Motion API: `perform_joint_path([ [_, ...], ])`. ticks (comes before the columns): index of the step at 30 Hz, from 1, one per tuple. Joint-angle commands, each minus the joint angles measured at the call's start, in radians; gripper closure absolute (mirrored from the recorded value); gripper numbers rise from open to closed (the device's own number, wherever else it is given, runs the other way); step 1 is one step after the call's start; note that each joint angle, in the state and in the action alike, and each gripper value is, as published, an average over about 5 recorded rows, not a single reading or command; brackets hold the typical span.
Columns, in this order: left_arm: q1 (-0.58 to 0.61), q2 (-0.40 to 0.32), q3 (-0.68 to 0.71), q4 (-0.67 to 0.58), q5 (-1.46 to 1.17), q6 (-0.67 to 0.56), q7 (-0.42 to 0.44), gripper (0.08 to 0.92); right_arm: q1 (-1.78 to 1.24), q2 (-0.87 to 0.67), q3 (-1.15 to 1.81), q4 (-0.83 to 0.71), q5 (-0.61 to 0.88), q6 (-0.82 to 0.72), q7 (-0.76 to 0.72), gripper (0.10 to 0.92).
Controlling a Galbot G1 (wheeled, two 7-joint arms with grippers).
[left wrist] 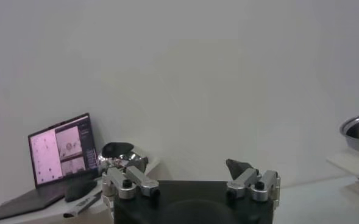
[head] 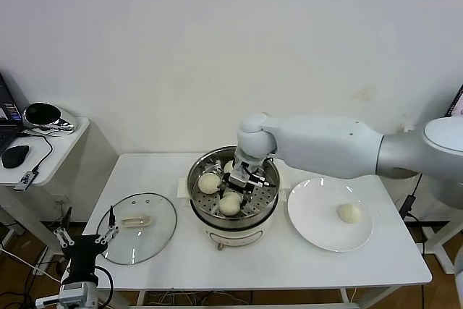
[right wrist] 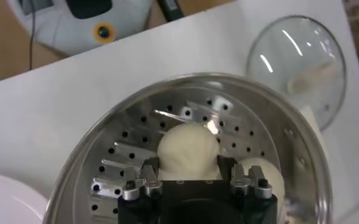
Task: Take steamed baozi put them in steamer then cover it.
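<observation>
The round, shiny stainless-steel steamer (head: pixel 233 211) stands uncovered on its white electric base at the middle of the table, its perforated tray visible inside. Three small, smooth, cream-white steamed baozi (head: pixel 210 183) lie on that tray, close together. A fourth baozi (head: pixel 349 213) rests alone on the flat white plate just beside the steamer. The round clear glass cover (head: pixel 137 227), with a metal rim and pale oblong handle, lies flat on the table on the steamer's other side.

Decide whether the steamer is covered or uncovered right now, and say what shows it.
Uncovered. The steamer stands open with baozi visible on its perforated tray, while the glass cover lies flat on the table to the robot's left of it.
</observation>
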Motion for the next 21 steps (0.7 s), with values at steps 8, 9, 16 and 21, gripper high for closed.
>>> perform_joint_path([
  [8,-0.007,0.006,-0.001,-0.001,-0.001,0.001,0.000,0.177,0.129,-0.076,0.040,0.025,0.019,0.007,-0.018,0.236],
  [9,-0.008,0.007,0.000,-0.003,-0.001,0.001,0.001,0.177,0.147,-0.104,0.042,0.036,0.036,-0.029,-0.029,0.224],
  [16,-0.016,0.017,0.005,-0.005,-0.001,0.001,0.002,0.177,0.234,-0.376,0.026,0.169,0.144,-0.426,-0.092,0.203],
  [21,-0.026,0.022,0.027,0.002,0.004,0.002,0.002,0.177,0.208,-0.587,0.043,0.243,0.136,-0.615,-0.086,0.203],
])
